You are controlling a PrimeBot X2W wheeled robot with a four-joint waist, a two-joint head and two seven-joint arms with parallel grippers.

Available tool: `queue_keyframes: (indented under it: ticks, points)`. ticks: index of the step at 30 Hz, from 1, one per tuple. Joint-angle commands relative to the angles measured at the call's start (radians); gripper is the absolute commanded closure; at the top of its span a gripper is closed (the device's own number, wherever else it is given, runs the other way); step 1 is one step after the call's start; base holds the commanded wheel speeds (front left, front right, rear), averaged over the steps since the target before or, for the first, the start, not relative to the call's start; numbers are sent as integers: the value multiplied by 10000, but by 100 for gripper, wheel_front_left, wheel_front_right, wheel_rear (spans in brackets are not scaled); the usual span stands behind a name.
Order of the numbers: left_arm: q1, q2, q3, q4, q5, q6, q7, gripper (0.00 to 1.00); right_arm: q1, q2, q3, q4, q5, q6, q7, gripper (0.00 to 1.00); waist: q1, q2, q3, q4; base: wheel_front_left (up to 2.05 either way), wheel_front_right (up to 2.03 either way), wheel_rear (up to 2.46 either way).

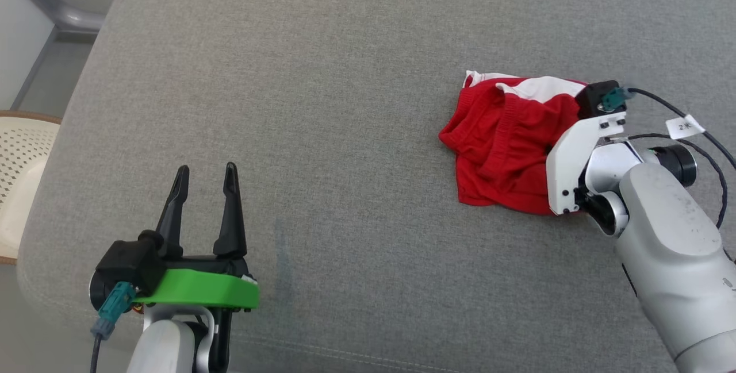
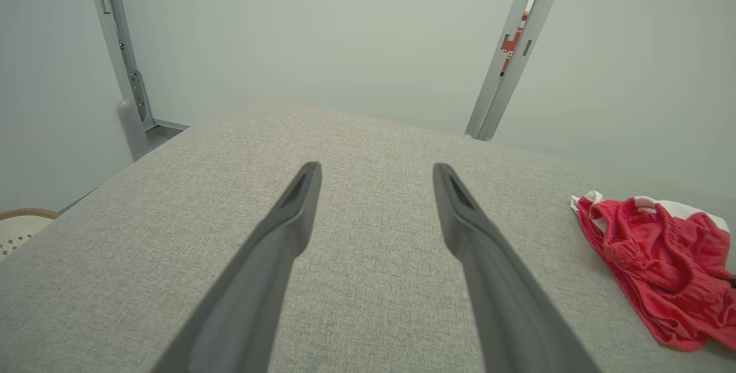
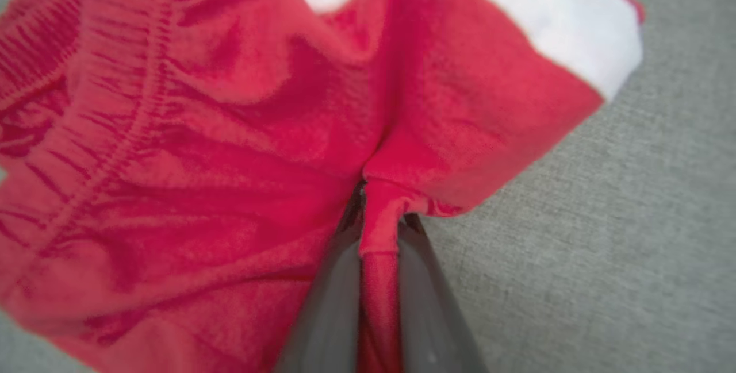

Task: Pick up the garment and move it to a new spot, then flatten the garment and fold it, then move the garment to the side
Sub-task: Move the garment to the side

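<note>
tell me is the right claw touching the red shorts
Touching. The right wrist view shows the right claw shut on a pinched fold of the red shorts, with the cloth squeezed between its two dark fingers.

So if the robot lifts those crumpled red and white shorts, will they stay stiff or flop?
Probably flop: the crumpled red and white cloth shorts lie in soft folds on the grey cushion. Likely light too: the cloth looks thin where the right gripper pinches a fold.

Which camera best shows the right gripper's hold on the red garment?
Right wrist view: the right gripper is shut on a fold of the red garment, close up. In the head view the wrist hides the pinch; the left wrist view shows the garment at its edge.
</note>
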Motion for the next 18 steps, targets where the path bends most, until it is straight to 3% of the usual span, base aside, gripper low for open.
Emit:
queue_keyframes:
  ticks: [1, 5, 9, 13, 18]
  points:
    - [-104, 30, 117, -77, -11, 42, 7, 0, 355, -275, 727, 42, -75, 36, 464, 100, 0, 0, 9, -246, 0, 0, 0]
    - [156, 28, 530, -284, 61, 72, 7, 0, -528, -1380, 3142, -1372, 360, 35, 1049, 100, 0, 0, 27, -1052, 0, 0, 0]
    - [184, 30, 1005, -440, 261, -47, 6, 0, -1550, -2441, 4726, -2615, 1307, 16, 1557, 100, 0, 0, 77, -2041, 0, 0, 0]
    - [62, 30, 1261, -592, 545, -194, 6, 0, -2399, -3267, 5490, -3415, 1996, 15, 1705, 100, 0, 0, 191, -3033, 0, 0, 0]
    - [-288, 34, 1253, -666, 649, -325, 7, 0, -3118, -3985, 5692, -3530, 2481, 16, 1493, 100, 0, 0, 514, -3943, 0, 0, 0]
